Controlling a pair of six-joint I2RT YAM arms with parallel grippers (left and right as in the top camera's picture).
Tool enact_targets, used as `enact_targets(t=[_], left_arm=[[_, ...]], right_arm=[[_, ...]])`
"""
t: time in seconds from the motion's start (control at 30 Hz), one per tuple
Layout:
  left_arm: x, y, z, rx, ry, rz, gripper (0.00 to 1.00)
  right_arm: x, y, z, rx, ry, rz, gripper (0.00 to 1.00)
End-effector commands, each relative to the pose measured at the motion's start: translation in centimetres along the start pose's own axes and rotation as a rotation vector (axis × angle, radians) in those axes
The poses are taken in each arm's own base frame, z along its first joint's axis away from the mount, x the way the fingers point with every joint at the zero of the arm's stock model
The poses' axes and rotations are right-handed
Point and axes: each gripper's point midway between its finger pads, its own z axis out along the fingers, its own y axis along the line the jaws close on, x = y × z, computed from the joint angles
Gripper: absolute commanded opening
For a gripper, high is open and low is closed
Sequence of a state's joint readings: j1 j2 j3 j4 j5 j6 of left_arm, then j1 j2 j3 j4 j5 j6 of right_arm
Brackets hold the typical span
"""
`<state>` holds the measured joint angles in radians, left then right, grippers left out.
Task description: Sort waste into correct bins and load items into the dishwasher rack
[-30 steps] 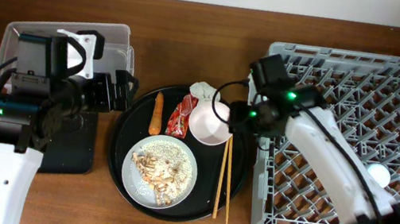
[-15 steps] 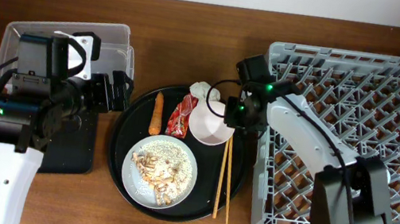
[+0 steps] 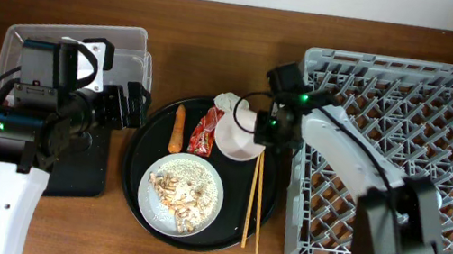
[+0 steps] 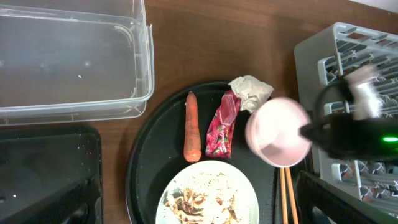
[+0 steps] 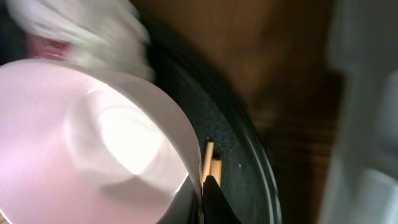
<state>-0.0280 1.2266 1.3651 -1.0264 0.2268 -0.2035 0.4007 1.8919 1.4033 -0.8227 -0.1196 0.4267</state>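
Note:
The pinkish-white bowl [image 3: 239, 134] [image 4: 278, 132] [image 5: 93, 143] sits at the back right of the round black tray. My right gripper [image 3: 264, 131] [image 5: 202, 193] is shut on its right rim, one finger inside the wall and one outside. On the tray lie the orange carrot [image 3: 178, 128] [image 4: 193, 127], the red wrapper [image 3: 207, 131] [image 4: 222, 124] and the white tissue [image 3: 230, 103] [image 4: 251, 91]. The grey plate [image 3: 181, 195] [image 4: 211, 199] carries the food scraps. Two chopsticks [image 3: 256, 200] [image 5: 208, 158] lie right of it. My left gripper [image 3: 134, 105] hovers open beside the tray's left edge, holding nothing.
The grey dishwasher rack [image 3: 403, 164] fills the right side, close to the bowl. The clear tub [image 3: 75, 48] [image 4: 74, 59] stands at the back left, with the flat black tray [image 3: 79, 163] in front of it. The round black tray's rim [image 3: 144, 160] lies between them and the rack.
My right gripper has come down to the bowl's right rim and shut on it. The left arm has stayed put.

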Motion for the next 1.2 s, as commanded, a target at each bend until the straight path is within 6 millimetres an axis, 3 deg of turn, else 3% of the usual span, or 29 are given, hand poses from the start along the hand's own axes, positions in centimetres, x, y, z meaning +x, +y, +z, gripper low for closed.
enact_targets(t=[0.0,0.07,0.2,0.27,0.37,0.6,0.7,0.93,1.17], left_arm=[[-0.3,0.1,-0.3,-0.011,-0.012,-0.005,0.99],[-0.3,0.1,-0.3,-0.011,-0.012,-0.005,0.99],[-0.3,0.1,-0.3,-0.011,-0.012,-0.005,0.99],[-0.3,0.1,-0.2,-0.011,-0.011,-0.005,0.99],[-0.3,0.1,-0.2,-0.011,-0.011,-0.005,0.99],[-0.3,0.1,-0.2,-0.011,-0.011,-0.005,0.99],[-0.3,0.1,-0.2,-0.011,-0.011,-0.005,0.99],[-0.3,0.1,-0.2,-0.011,-0.011,-0.005,0.99],[-0.3,0.1,-0.2,-0.011,-0.011,-0.005,0.99]], right_arm=[[-4.8,0.2,-10.5,0.036,-0.307,-0.031,0.04],[-5.7,-2.2,-14.9,0.171,-0.442,-0.003,0.04],[-5.2,-9.8,-25.5,0.595,-0.732,0.125,0.04],[-4.5,-12.4,-28.3,0.746,-0.786,0.177,0.04],[-3.4,-16.6,-30.5,0.935,-0.784,0.254,0.04],[-3.1,-25.2,-28.8,1.143,-0.625,0.411,0.04],[-3.0,-27.4,-28.0,1.229,-0.572,0.432,0.04],[-3.2,-31.0,-23.3,1.355,-0.382,0.397,0.04],[-3.7,-31.1,-18.4,1.398,-0.244,0.287,0.04]])
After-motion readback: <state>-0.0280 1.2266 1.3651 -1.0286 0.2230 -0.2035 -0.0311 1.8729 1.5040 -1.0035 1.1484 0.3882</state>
